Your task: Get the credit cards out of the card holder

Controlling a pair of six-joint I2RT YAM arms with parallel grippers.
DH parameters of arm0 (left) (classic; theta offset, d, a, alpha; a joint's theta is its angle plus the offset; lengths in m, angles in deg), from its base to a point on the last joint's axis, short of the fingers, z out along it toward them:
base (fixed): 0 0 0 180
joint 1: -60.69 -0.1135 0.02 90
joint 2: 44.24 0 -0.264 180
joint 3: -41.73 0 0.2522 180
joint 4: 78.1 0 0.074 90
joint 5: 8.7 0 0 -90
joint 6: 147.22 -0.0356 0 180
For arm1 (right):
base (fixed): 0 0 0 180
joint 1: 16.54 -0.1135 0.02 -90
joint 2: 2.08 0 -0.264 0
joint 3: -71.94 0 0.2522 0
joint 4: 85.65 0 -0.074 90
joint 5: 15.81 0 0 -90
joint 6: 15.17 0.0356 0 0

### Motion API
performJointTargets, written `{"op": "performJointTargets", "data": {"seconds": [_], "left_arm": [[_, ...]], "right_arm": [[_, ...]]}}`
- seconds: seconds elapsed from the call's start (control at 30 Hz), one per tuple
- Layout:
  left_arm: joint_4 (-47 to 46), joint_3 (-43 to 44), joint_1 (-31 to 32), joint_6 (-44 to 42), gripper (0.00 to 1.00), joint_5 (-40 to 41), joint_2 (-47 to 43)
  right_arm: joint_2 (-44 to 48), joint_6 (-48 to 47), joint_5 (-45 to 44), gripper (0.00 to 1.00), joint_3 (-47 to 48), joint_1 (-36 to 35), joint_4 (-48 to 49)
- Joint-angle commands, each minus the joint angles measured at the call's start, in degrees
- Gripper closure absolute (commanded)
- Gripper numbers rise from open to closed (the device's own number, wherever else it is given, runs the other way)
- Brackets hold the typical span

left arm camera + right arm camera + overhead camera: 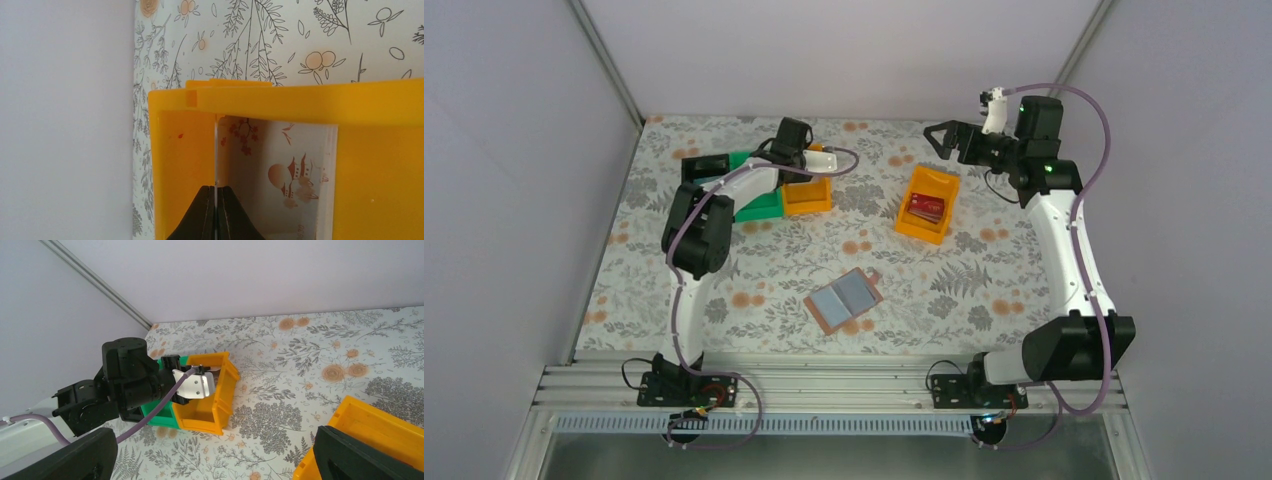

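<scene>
Now, closest to the arm bases and well short of either claw, the card holder [845,301] lies spread open on the bench [984,290] with its pale sleeves facing up. Whether any card is left in them is too small to tell. Farther out, the left claw [216,207] is down inside an orange bin [180,150], its tips pressed together on what I take to be a thin card [215,150], seen edge-on as a pale line rising from between them. Just beside the tips a whitish printed card [295,175] with a pagoda picture rests in the bin, partly cut off by the bin's wall. The step in hand looks like dropping off a freed card. The next move calls for parting the tips so it falls in, then reaching for the holder. Farthest off, the right claw [937,140] hangs spread wide and empty, just behind a second orange bin [921,228] that holds a dark red card [927,208].
</scene>
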Motion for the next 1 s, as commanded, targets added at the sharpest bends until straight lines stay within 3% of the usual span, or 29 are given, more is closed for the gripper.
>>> {"op": "performJointTargets", "data": {"seconds": [0.0,0.4,0.6,0.83,0.97], "left_arm": [[-2.53,1.00,-0.01,-1.20,0.98,0.83,1.77],[-3.95,0.71,-0.13,-0.71,0.97,2.08,2.21],[-0.70,1.02,-0.73,-0.62,0.65,-1.90,-0.64],[2.40,3.70,-1.96,-0.53,0.48,-5.00,-3.13],[10.60,6.40,-3.24,-0.09,0.41,-13.55,-7.06]], "right_arm": [[0.01,0.69,2.54,0.01,-1.02,0.45,2.19],[0.63,1.61,4.39,0.01,-2.19,0.51,3.15],[0.88,1.43,4.82,0.01,-2.23,0.50,3.30],[0.71,1.74,5.52,0.01,-2.08,0.52,3.61],[0.79,1.87,4.72,0.01,-2.26,0.57,2.96]]}}
